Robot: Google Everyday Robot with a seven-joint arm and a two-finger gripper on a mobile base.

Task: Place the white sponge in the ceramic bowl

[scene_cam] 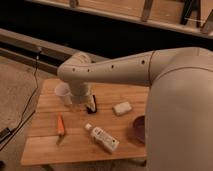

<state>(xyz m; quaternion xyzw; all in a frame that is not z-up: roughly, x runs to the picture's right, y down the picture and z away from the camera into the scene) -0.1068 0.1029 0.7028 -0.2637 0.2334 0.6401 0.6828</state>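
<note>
The gripper (91, 104), spread or closed I cannot tell, hangs well away from the sponge (122, 108), not touching; centre squarely over it before grasping, then carry to the bowl (138, 128).

Thick, rounded off-white arm segments (125, 67) with small dark holes along them; beneath the bulbous wrist (77, 75), a black end effector (91, 104) well above the worktop (50, 145).
</note>
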